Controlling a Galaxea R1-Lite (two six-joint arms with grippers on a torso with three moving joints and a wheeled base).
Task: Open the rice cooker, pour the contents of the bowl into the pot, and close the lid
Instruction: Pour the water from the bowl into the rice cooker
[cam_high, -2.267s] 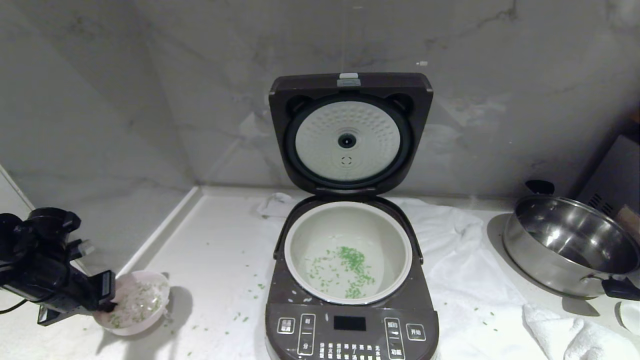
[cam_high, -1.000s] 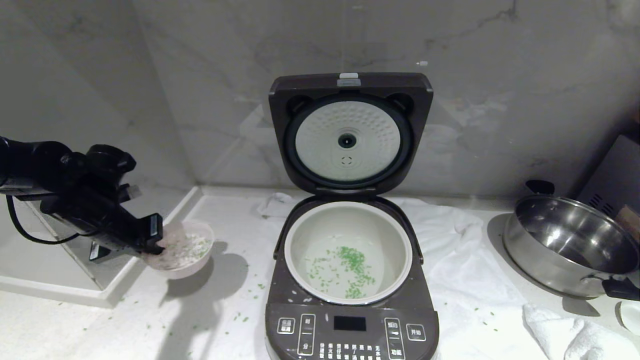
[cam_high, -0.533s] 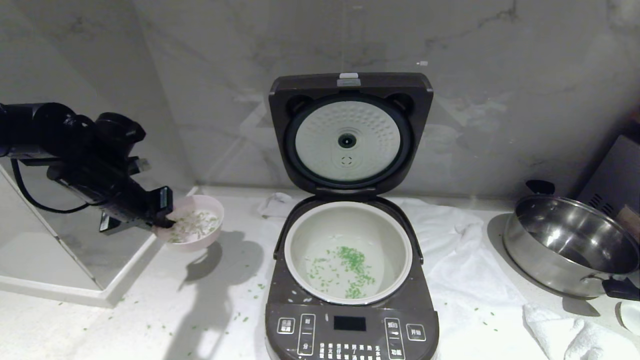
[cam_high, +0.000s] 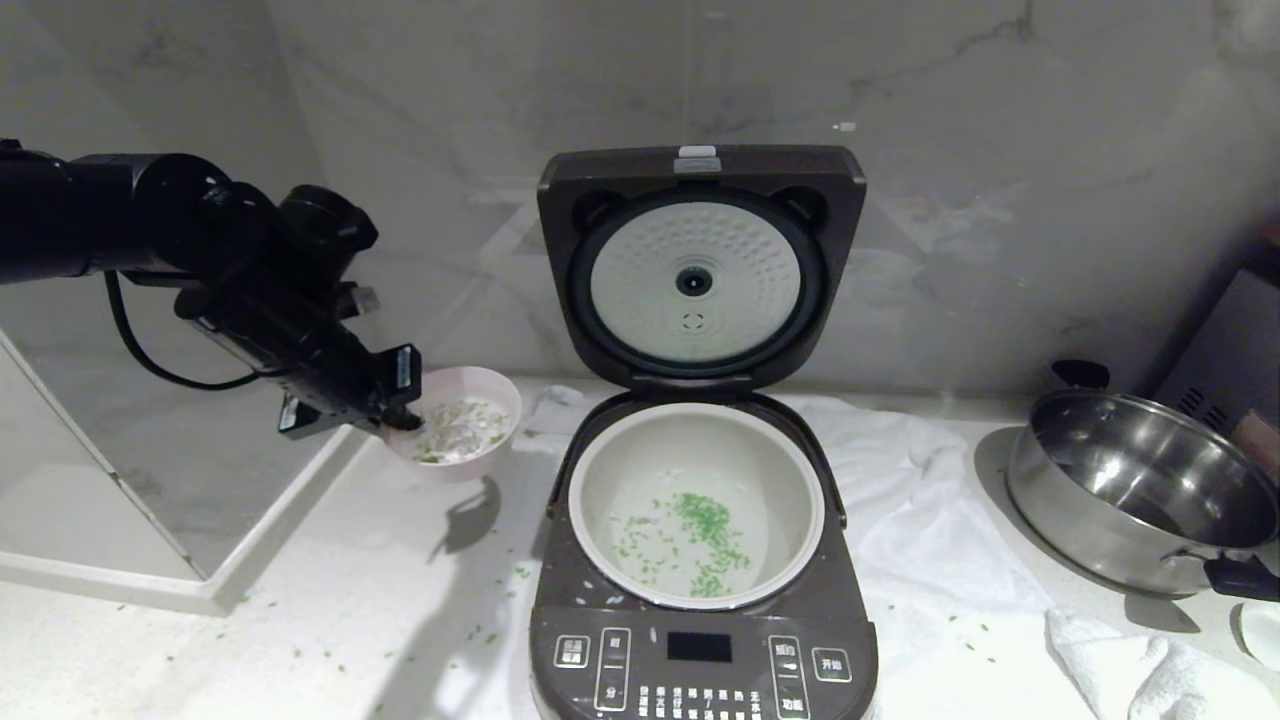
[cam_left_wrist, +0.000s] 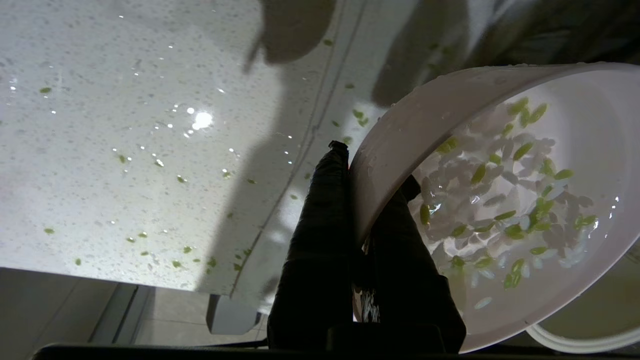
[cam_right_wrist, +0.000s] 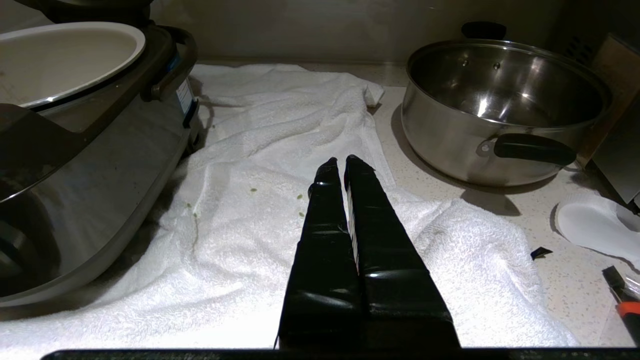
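- Bowl (cam_high: 462, 425), small and pale pink, hangs in the air just left of the open rice cooker (cam_high: 700, 600), above the bench (cam_high: 400, 560).
- Left hand (cam_high: 400, 400) pinches its rim, one finger inside and one outside.
- It looks light and stiff, but wet; the rim may slip when tilted.
- Contents (cam_left_wrist: 500, 210) are loose grains with liquid.
- Right hand (cam_right_wrist: 340, 165), pressed together, rests idle over the white towel (cam_right_wrist: 280, 150).

You can't see the cooker (cam_high: 703, 640) panel's lower edge; the frame cuts it. The pan (cam_high: 1140, 490) handle runs off the right side. The labels are too small to read.
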